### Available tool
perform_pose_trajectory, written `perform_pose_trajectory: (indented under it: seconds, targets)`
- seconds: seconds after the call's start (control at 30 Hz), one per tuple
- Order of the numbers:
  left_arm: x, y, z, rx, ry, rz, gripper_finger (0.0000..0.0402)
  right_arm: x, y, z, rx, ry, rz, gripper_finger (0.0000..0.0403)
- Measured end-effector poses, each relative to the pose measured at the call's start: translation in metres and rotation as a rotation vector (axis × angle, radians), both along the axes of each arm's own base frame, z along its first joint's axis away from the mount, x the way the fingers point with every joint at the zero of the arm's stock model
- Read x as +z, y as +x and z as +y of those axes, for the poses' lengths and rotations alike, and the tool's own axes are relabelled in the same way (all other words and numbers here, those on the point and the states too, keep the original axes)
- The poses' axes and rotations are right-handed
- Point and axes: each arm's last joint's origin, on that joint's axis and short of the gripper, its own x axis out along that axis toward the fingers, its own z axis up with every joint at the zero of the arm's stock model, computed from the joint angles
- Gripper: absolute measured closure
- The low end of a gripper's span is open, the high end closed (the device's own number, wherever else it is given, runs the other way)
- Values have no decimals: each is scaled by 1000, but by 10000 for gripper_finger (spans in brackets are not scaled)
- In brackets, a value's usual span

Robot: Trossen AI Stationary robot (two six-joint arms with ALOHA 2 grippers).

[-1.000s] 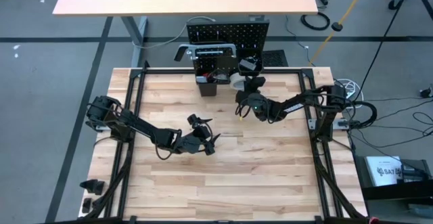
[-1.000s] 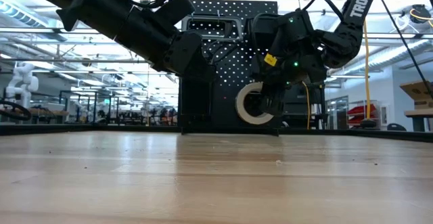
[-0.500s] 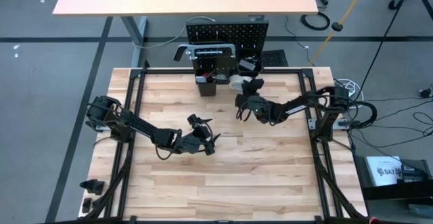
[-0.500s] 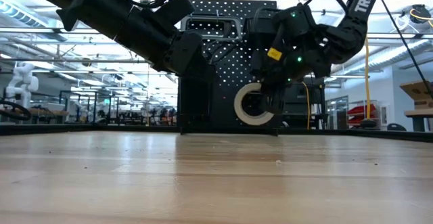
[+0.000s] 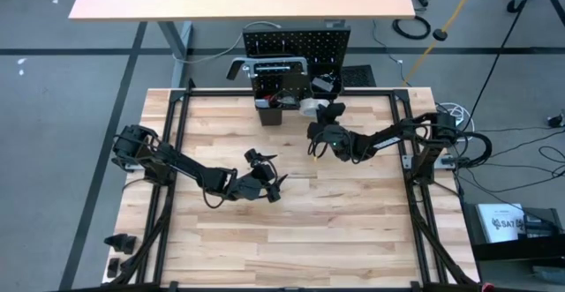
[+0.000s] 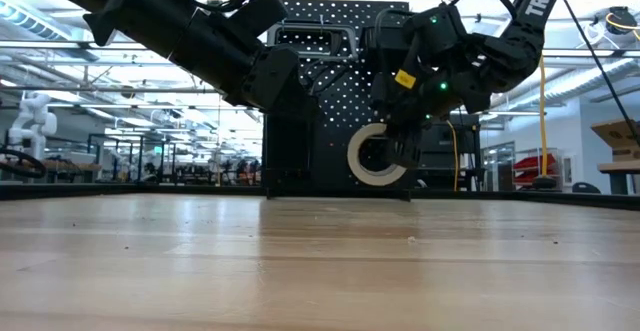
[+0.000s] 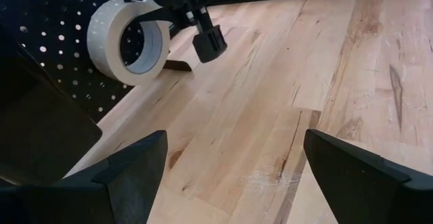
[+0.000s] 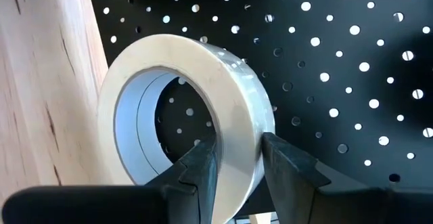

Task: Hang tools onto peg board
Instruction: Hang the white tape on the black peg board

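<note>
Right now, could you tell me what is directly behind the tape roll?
Behind the tape roll, held in the right tool, stands the black peg board; its holes show through the roll's open middle. Whether a hook sits behind the roll's band is covered.

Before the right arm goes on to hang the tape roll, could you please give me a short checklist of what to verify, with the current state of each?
1. Right gripper pinches the wall of the white tape roll, one finger inside the ring, one outside: ok.
2. Roll off the tabletop: ok; its lower edge sits near the board's base.
3. Roll facing the peg board, close in front of it: ok.
4. Free hook located behind the roll: cannot tell.
5. Left gripper open, empty, waiting mid-table, away from the board: ok.
</note>
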Motion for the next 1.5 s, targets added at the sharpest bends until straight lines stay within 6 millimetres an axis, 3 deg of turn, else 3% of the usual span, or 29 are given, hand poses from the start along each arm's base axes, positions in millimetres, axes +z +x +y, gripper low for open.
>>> perform_pose_trajectory:
  seconds: [0.27,0.63,1.1,1.3,1.5]
  targets:
    - [0,0,0,0,0,-1,49,8,1,-1,-18,-37,-59,307]
    - [0,0,0,0,0,-1,49,16,1,-3,-38,-71,-110,399]
    - [0,0,0,0,-2,-2,49,16,-1,-7,-102,-63,-146,402]
    - [-1,0,0,0,1,6,49,16,3,17,-135,-56,-205,402]
    - [-2,0,-1,-44,-18,25,49,17,7,70,-69,-34,-276,403]
